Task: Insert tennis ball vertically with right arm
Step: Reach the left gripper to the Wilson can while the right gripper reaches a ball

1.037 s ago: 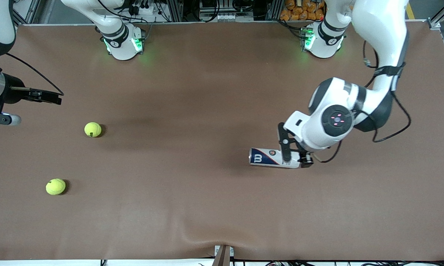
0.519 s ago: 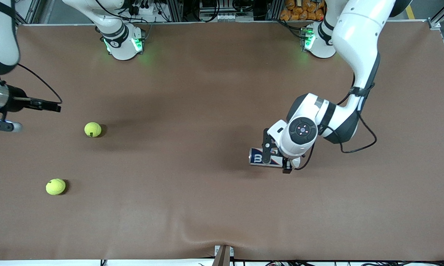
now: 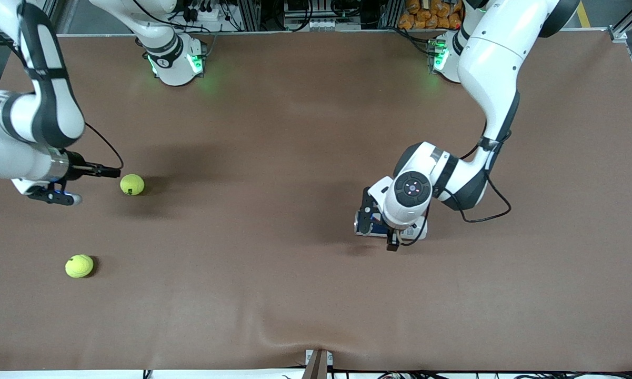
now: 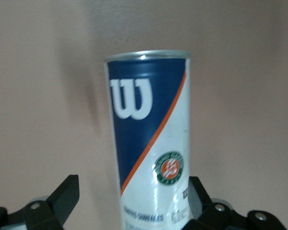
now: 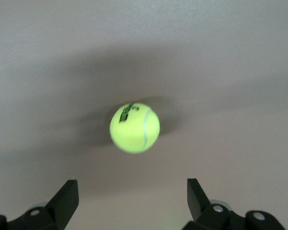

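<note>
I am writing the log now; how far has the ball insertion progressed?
Done: nothing inserted. In hand: the open left gripper is still above the lying Wilson ball can; the open right gripper faces the farther tennis ball. Left: grasp ball, upright can, insert. The nearer tennis ball lies untouched.

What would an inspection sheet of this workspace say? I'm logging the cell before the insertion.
Surface: brown mat, wrinkled at its near edge.
Job's things: tennis ball on the mat; second tennis ball nearer the camera; Wilson ball can lying toward the left arm's end.
Clutter: nothing seen.
Claws: right claw open, beside the first ball; left claw open, above the can.
Cables: black cable looping off the left arm.
Surroundings: orange items past the table edge.
</note>
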Controlling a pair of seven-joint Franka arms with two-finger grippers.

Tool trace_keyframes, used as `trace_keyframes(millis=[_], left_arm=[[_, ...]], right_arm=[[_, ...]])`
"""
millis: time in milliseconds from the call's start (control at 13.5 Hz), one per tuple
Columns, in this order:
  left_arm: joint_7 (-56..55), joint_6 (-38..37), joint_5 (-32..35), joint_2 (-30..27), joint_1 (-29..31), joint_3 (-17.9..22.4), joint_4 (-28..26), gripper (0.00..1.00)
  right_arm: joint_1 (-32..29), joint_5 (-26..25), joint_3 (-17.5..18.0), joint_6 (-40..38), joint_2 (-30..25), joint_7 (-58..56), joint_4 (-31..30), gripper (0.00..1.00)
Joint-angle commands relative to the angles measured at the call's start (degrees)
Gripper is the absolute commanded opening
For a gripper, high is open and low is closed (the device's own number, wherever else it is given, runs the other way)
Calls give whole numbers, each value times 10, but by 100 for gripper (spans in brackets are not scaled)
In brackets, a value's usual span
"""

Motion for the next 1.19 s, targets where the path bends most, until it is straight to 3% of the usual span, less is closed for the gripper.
trace_keyframes(millis=[0,370,667,889,1111], left_arm=[[-2,27,21,-5,0,4,-30,100],[-2,93,58,-8,8,3,-82,100],[-5,94,92,-7,-2,4,-83,100],[-4,94,100,-7,1,3,-82,63],[-4,94,100,-7,3,3,-81,58]], right_arm=[[-4,-5,10,81,5,-5,-55,100],[-6,-5,10,102,25,-4,-63,100],[-5,-4,10,126,46,-4,-63,100],[-5,-4,10,148,72,-6,-63,100],[-4,-4,11,149,90,-6,-63,100]])
